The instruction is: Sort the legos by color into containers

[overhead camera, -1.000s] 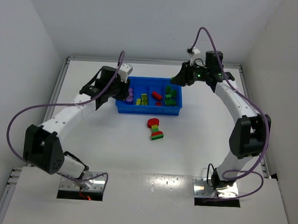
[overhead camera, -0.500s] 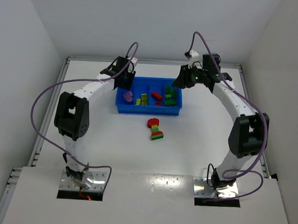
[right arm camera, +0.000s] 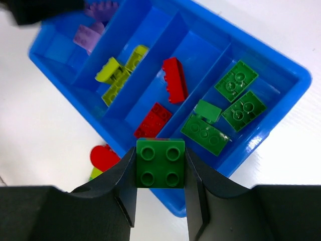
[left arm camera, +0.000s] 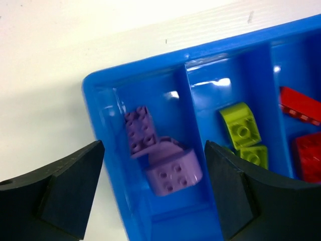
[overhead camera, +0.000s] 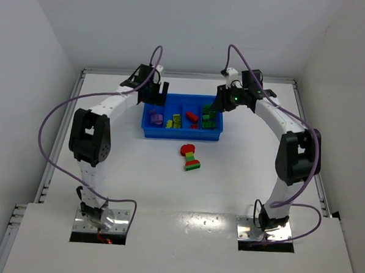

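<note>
Two purple bricks (left arm camera: 173, 173) lie in the 9 o'clock end compartment (left arm camera: 170, 218) of the tray (left arm camera: 93, 105). My left gripper (left arm camera: 153, 153) hangs over them, jaws spread wide and holding nothing. My right gripper (right arm camera: 160, 173) is clamped on a green brick (right arm camera: 160, 163) (four studs up) over the tray's 3 o'clock end. One mixed stack (overhead camera: 190, 157) sits on the table (overhead camera: 248, 164), at 6 o'clock from the tray.

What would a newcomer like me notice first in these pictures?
The bright-blue tray far across the white table, its four compartments holding purple, yellow-green, red and green bricks. Above its green end the right gripper pinches a green brick; a mixed-colour stack lies loose in front of the tray.
</note>
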`<state>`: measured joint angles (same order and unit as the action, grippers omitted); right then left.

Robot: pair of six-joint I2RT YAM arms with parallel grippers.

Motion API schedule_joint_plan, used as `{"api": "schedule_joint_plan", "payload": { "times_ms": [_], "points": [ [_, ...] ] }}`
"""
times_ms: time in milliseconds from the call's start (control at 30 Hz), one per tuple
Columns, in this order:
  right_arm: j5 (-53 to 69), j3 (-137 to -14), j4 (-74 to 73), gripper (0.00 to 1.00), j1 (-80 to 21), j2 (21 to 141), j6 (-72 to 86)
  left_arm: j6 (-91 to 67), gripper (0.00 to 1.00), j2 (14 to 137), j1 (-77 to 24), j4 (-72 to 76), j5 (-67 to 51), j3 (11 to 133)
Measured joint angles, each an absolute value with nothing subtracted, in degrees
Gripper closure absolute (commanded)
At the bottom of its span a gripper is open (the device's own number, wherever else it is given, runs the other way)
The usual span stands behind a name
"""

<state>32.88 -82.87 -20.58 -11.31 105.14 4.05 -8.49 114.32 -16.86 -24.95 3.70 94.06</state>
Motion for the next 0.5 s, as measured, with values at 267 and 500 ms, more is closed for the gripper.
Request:
{"api": "schedule_joint_plan", "payload": {
  "times_ms": [267,500],
  "points": [
    [29.7,-86.2,-20.6,0.53,-13.6,113.6,1.2,-9.6,0.01,98.6,-13.2,-22.8,-9.9,89.9],
    [26.0,-88.2,-20.5,0.27,-14.1,117.5,-0.5,2.5,0.01,93.1,-14.9,-28.1,-28.5,86.8]
  ]
}}
